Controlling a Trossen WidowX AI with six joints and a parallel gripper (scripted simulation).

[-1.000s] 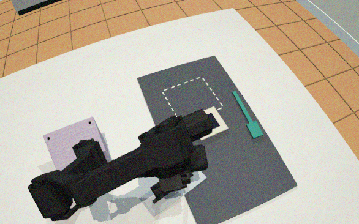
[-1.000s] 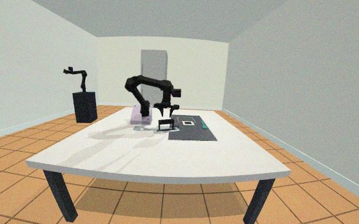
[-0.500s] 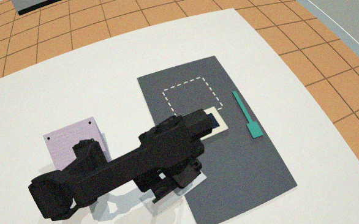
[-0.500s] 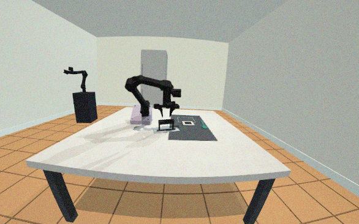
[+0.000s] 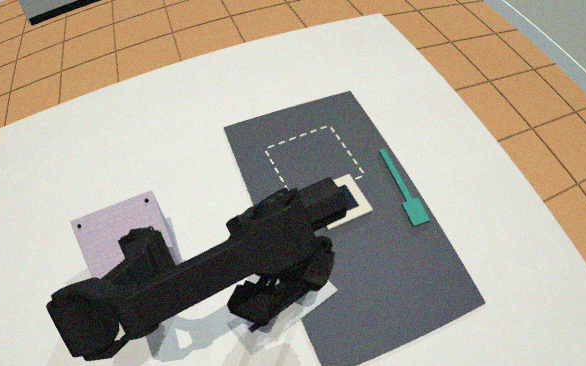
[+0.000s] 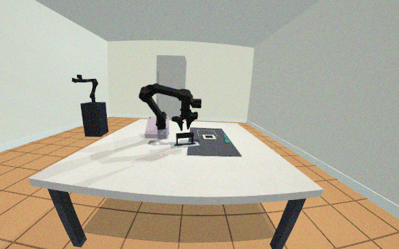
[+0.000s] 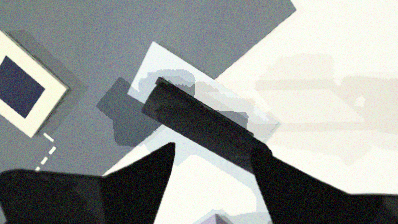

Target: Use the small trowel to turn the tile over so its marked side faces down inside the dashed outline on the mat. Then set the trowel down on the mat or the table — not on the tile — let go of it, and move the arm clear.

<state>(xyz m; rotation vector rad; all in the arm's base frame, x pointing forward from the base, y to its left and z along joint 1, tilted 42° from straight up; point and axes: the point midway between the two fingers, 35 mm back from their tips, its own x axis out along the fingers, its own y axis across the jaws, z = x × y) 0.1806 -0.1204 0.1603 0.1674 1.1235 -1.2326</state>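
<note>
The small trowel (image 5: pixel 329 292) (image 6: pixel 184 135) (image 7: pixel 195 120) has a pale flat blade and a raised black bar handle. It lies across the mat's edge, partly on the table. My gripper (image 6: pixel 185 129) (image 7: pixel 213 151) is open and empty above the handle, which crosses the wrist view diagonally. The cream tile (image 5: pixel 363 210) (image 7: pixel 55 90) lies flat on the grey mat (image 5: pixel 393 275) (image 6: pixel 213 150) with its dark blue square facing up. It overlaps the near edge of the dashed outline (image 5: pixel 267 149) (image 7: pixel 48 136) and is mostly outside it. My arm hides part of the tile in the top view.
A green flat spatula-like tool (image 5: pixel 416 212) (image 6: pixel 227 138) lies along the mat's far side from my base. The arm's pale purple base plate (image 5: pixel 118 225) (image 6: pixel 152 127) stands on the white table (image 5: pixel 118 125) (image 6: pixel 182 177). A second arm (image 6: pixel 94 90) stands on a dark pedestal away from the table.
</note>
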